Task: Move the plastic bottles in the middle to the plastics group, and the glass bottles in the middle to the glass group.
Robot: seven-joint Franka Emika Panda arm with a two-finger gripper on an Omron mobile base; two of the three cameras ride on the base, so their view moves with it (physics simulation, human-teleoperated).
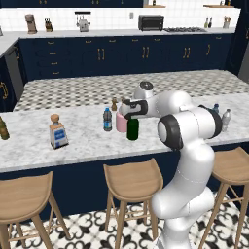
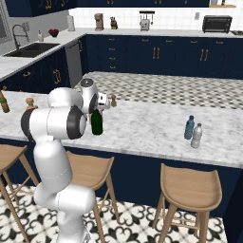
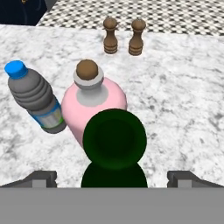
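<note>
The tall dark green wine bottle [image 1: 133, 131] [image 2: 97, 123] [image 3: 114, 140] stands upright on the marble counter. My gripper [image 1: 131, 117] [image 2: 96, 109] [image 3: 113, 178] hangs right over its top, open, one fingertip wide on each side of the neck and not touching it. Just behind it, and touching or nearly so, sits the squat pink bottle [image 1: 120, 122] [image 3: 94, 103] with its brown stopper. The small clear water bottle [image 1: 107, 119] [image 3: 37, 98] with a blue label stands to the pink one's left. The plastics group, a blue bottle [image 1: 216, 109] [image 2: 189, 127] and a grey-clear one [image 1: 225, 119] [image 2: 196, 135], is far right. The glass group, a square corked bottle [image 1: 58, 132] and an amber bottle [image 1: 4, 129], is far left.
Two small brown shakers [image 3: 110, 36] [image 3: 137, 37] stand behind the middle bottles. Wooden stools [image 1: 132, 181] line the counter's near edge [image 1: 73, 163]. Bare marble lies between the middle bottles and each group.
</note>
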